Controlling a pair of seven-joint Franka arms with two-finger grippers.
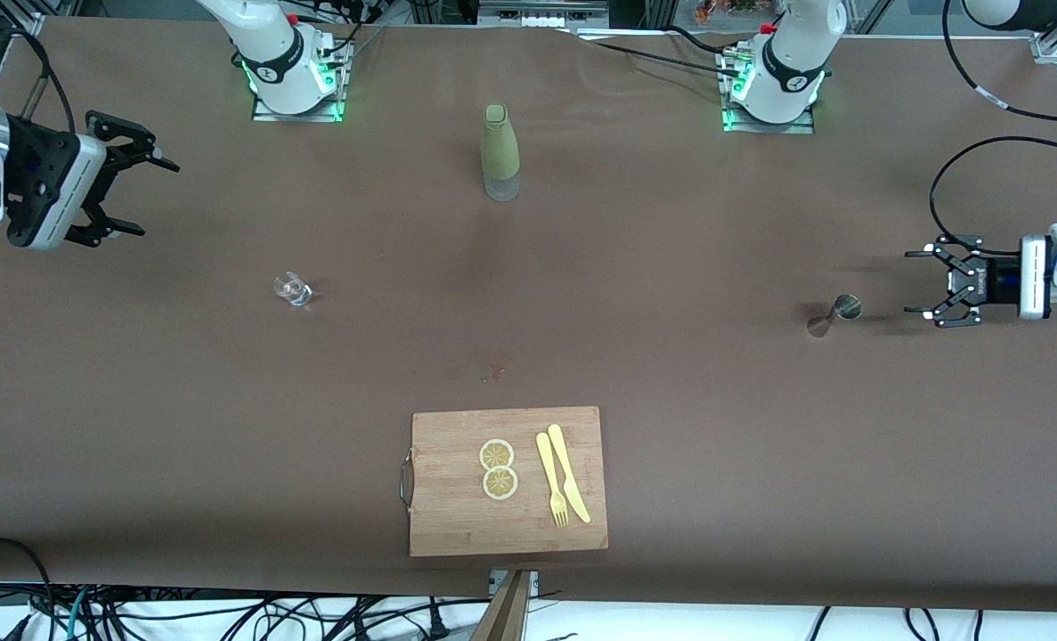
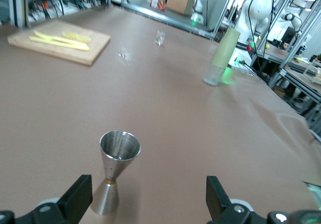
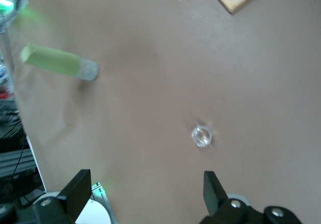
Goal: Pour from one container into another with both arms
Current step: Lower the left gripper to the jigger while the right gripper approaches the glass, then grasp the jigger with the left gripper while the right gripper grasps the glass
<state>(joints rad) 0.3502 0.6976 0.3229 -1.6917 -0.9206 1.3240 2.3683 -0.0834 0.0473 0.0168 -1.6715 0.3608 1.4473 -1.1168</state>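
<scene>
While both arms are held apart at opposite ends of the table, nothing is gripped by either. The left gripper [image 1: 924, 288] is seen low at the left arm's end, jaws spread wide, just beside a steel jigger [image 1: 835, 314] that stands upright on the brown table [image 1: 670, 374] (the jigger is also caught in the left wrist view [image 2: 114, 171], between the finger tips but clear of them). The right gripper [image 1: 141, 191] is held up over the right arm's end, jaws likewise wide. A small clear glass [image 1: 293, 288] is found nearer the right arm's end. A green bottle [image 1: 500, 151] is stood upright between the two bases. Nearest the front camera, a wooden cutting board [image 1: 457, 525] is laid, with two lemon slices [image 1: 498, 469], a yellow fork [image 1: 552, 481] and a yellow knife [image 1: 569, 472] on it.
</scene>
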